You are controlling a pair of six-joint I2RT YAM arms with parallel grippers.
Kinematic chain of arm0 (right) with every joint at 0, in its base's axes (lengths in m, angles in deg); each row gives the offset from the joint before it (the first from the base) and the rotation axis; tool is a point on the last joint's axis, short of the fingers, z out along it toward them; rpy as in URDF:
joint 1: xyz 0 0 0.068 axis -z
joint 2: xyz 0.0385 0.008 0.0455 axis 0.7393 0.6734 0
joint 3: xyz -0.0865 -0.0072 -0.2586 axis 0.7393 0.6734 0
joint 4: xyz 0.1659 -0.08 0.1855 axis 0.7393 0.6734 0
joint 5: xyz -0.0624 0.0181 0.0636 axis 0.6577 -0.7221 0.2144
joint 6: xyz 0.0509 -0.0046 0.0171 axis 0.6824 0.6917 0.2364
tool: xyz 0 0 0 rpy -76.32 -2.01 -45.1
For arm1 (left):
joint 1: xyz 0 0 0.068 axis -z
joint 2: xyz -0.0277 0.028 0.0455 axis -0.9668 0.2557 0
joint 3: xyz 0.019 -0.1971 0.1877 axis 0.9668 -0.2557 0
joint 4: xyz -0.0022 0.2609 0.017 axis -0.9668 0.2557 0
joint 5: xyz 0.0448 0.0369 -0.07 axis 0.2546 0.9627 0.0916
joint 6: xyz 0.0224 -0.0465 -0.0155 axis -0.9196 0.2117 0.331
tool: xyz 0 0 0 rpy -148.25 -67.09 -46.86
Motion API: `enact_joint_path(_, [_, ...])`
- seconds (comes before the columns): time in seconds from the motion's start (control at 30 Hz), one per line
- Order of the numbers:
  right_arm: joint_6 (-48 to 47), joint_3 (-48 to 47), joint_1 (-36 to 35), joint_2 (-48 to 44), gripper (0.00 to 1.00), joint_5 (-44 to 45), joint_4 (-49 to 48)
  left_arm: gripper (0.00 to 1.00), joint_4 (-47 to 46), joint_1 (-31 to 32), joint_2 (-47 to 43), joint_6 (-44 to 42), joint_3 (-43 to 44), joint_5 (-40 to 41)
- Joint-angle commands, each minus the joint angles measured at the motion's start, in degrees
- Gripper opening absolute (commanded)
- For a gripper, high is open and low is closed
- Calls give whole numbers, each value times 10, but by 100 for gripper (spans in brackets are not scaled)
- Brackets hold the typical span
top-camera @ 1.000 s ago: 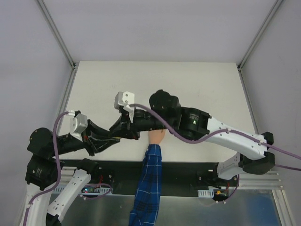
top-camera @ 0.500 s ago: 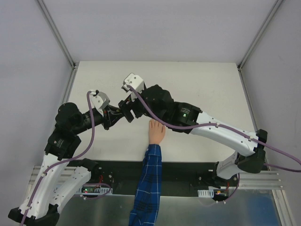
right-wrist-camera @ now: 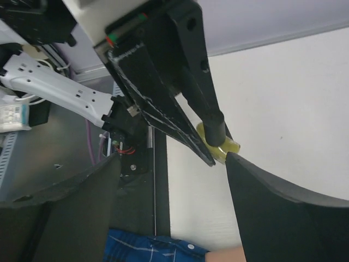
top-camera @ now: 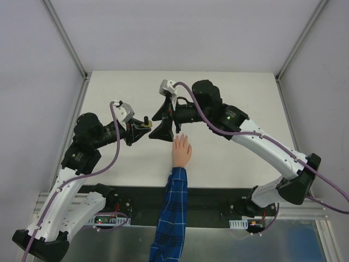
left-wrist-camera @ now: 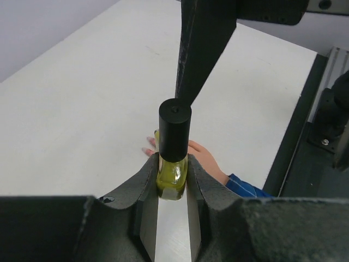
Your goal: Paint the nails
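- Counting stock: two arms, one mannequin hand [top-camera: 181, 153], one blue plaid sleeve [top-camera: 172, 210], one polish bottle [top-camera: 146, 124], one white counter [top-camera: 240, 98].
- Nails [left-wrist-camera: 146, 151]: on the mannequin hand's fingertips. They are too small to count from above, and the left wrist view shows two pale pink tips beside the bottle.
- Mannequin hand: lies flat on the counter near the middle of its near edge. Its fingertips point to the far side and the sleeve trails back over the black edge strip.
- Polish bottle: yellow glass with a black cap in place. It is held off the counter, left of the mannequin hand, with the cap pointing up.
- Left fingers [top-camera: 137, 131]: clamped tight on the glass body of the bottle. The arm reaches in from the left with its elbow bent.
- Right fingers [top-camera: 161, 129]: spread wide and holding nothing. They face the bottle's cap and sit just beyond the mannequin's fingertips. The arm stretches in from the right in a long arc.
- Change from a second ago: both arms then crowded higher over the mannequin hand and hid most of it. They now sit farther back and the hand is fully uncovered.
- Change in grip: the right fingers have gone from nearly closed to wide apart, while the left fingers keep their hold on the bottle.
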Motion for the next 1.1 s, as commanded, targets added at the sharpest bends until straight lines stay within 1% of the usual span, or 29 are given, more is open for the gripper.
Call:
enact_joint_path(0.0, [9, -15, 30, 8, 77, -127, -61, 0, -66, -3, 11, 28, -10, -74])
enact_joint_path(0.07, [10, -27, 40, 23, 74, -151, -64, 0, -83, -3, 4, 39, -15, -90])
enact_joint_path(0.17, [13, -41, 44, 39, 66, -200, -66, 0, -95, -3, -3, 74, -26, -104])
enact_joint_path(0.2, [16, -46, 44, 48, 62, -210, -68, 0, -108, -3, -4, 79, -29, -112])
enact_joint_path(0.27, [31, -43, 43, 53, 60, -230, -87, 0, -117, -3, -10, 100, -32, -120])
enact_joint_path(0.33, [40, -27, 44, 47, 58, -225, -113, 0, -127, -3, -11, 121, -33, -133])
enact_joint_path(0.37, [41, -20, 43, 43, 55, -222, -119, 0, -130, -3, -11, 128, -32, -137])
enact_joint_path(0.43, [42, -11, 43, 35, 54, -215, -126, 0, -136, -3, -12, 147, -30, -146])
enact_joint_path(0.47, [45, -8, 42, 33, 51, -213, -130, 0, -137, -3, -12, 152, -27, -149])
enact_joint_path(0.57, [53, 1, 43, 25, 46, -208, -137, 0, -140, -3, -15, 170, -26, -154])
enact_joint_path(0.63, [57, 4, 42, 19, 46, -203, -137, 0, -140, -3, -15, 180, -27, -157])
enact_joint_path(0.73, [59, 7, 42, 14, 38, -195, -137, 0, -140, -3, -16, 191, -28, -162])
enact_joint_path(0.77, [61, 9, 43, 12, 30, -189, -137, 0, -140, -3, -18, 195, -30, -163])
enact_joint_path(0.8, [60, 9, 43, 10, 27, -180, -137, 0, -140, -3, -17, 195, -31, -163])
enact_joint_path(0.83, [61, 10, 44, 9, 27, -177, -135, 0, -140, -3, -18, 197, -33, -166])
enact_joint_path(0.87, [61, 10, 44, 8, 29, -176, -134, 0, -140, -3, -18, 201, -33, -168])
enact_joint_path(0.93, [66, 11, 43, 6, 39, -170, -134, 0, -139, -3, -18, 203, -33, -170])
enact_joint_path(0.97, [67, 10, 43, 5, 41, -170, -133, 0, -139, -3, -18, 206, -33, -173])
enact_joint_path(1.07, [69, 9, 43, 4, 40, -165, -130, 0, -137, -3, -20, 209, -32, -179])
